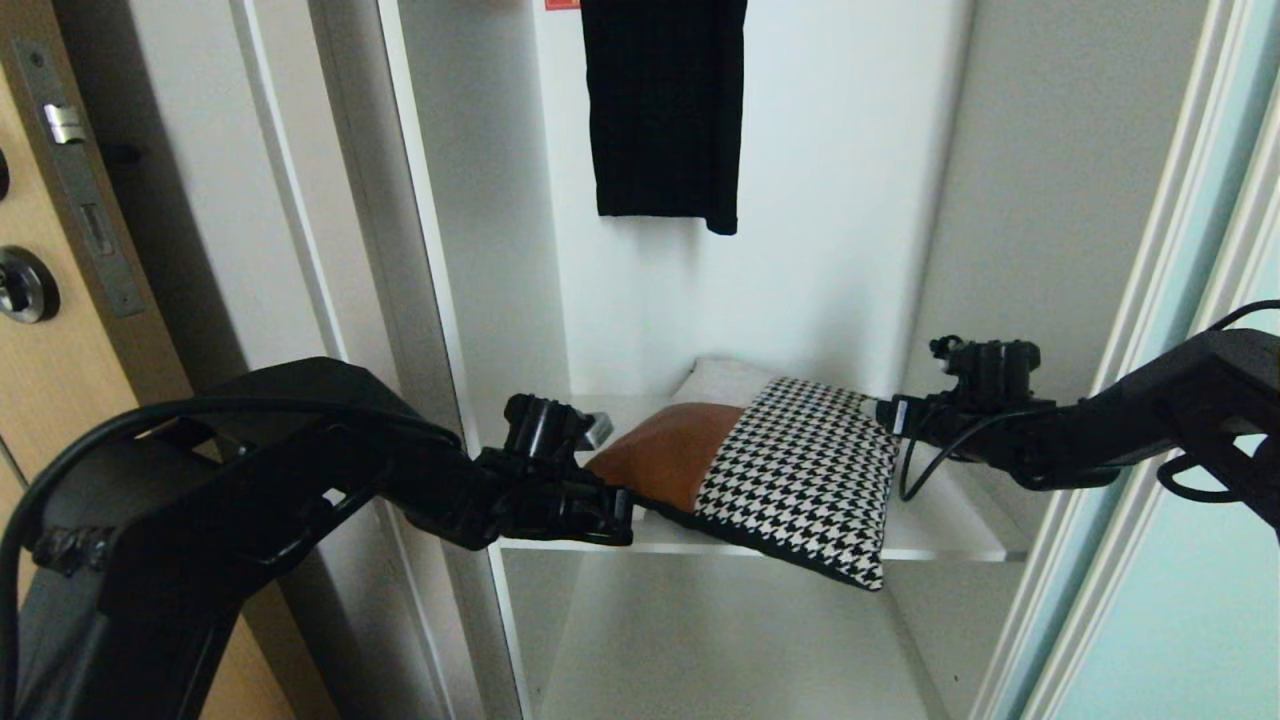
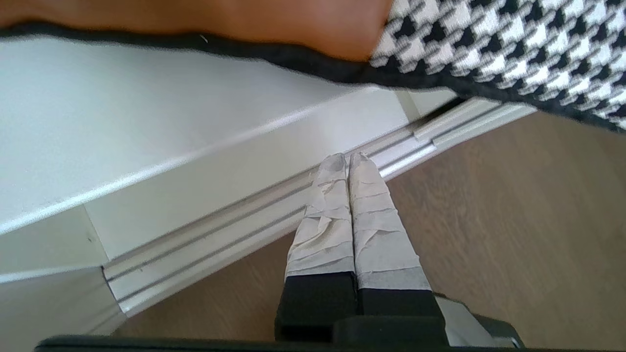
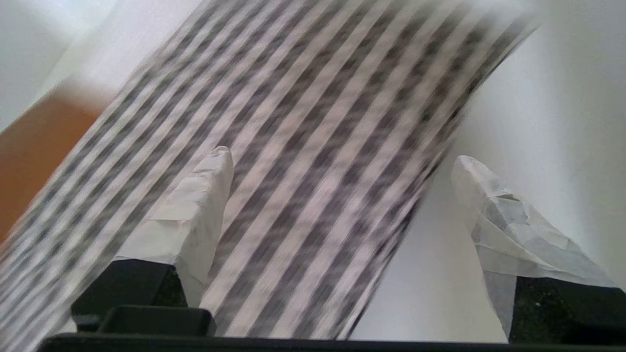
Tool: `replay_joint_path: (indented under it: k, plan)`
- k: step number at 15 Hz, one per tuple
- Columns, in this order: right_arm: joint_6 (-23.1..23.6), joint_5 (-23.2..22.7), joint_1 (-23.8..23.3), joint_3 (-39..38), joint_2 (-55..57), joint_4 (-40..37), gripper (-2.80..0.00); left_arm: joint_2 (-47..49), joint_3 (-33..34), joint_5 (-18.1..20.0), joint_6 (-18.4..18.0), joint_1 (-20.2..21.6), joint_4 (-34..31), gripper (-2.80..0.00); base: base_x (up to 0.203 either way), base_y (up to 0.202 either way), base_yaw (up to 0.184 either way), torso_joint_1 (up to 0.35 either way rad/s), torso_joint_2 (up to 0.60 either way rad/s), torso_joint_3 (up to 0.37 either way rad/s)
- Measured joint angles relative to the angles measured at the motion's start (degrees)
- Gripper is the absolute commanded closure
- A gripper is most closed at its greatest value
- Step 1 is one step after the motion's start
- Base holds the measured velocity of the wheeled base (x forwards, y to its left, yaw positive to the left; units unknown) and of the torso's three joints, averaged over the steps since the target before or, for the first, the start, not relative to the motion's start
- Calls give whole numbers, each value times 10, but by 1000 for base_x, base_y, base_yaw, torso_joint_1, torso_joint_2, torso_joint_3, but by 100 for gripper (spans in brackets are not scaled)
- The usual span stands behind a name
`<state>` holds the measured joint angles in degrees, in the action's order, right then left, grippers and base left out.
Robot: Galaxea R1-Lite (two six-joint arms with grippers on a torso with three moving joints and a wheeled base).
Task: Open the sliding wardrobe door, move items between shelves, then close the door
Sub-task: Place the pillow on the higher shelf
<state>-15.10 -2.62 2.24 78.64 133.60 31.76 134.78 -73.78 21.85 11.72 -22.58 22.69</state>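
Note:
The item, a cushion with a rust-brown panel [image 1: 665, 455] and a black-and-white houndstooth panel, lies on the middle white shelf [image 1: 950, 535], one corner hanging over its front edge. My left gripper [image 1: 615, 515] is shut and empty at the shelf's front left, just under the cushion's dark edge; its wrist view shows the fingers [image 2: 348, 157] pressed together below the houndstooth [image 2: 513, 44]. My right gripper [image 1: 885, 415] hovers at the cushion's right side, open. Its fingertips [image 3: 342, 161] straddle the houndstooth edge [image 3: 303, 122] without gripping. The sliding wardrobe door [image 1: 1200, 560] stands pushed to the right.
A long black garment [image 1: 665, 110] hangs above the shelf at the back. A lower shelf [image 1: 720, 640] lies beneath. A tan wooden door [image 1: 20, 200] stands at far left. The floor track [image 2: 244, 230] and wood floor [image 2: 513, 220] lie under my left gripper.

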Motion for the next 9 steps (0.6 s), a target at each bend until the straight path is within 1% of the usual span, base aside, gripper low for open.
replay_joint_path:
  k: [2, 3, 5, 6, 7, 9]
  plan:
    - [-27, -51, 17, -70, -53, -17, -280, 5, -9, 1, -2, 7, 1, 0, 0, 0, 0, 0, 0, 0]
    - [-45, -86, 23, -107, -82, -22, 0, 7, -10, 0, -4, 8, 0, 0, 0, 0, 0, 0, 0, 0]
    - [-72, -145, 29, -170, -128, -36, 0, 10, -13, 0, -7, 10, 0, 0, 0, 0, 0, 0, 0, 0]
    - [-77, -161, 31, -197, -150, -41, 0, 12, -15, -1, -8, 13, 0, 0, 0, 0, 0, 0, 0, 0]
    - [-78, -175, 33, -221, -173, -42, 0, 13, -15, -2, -9, 14, 3, 0, 0, 0, 0, 0, 0, 0]
    - [-74, -230, 38, -266, -219, -54, 0, 18, -10, -9, -11, 13, 31, 0, 0, 0, 0, 0, 0, 0]
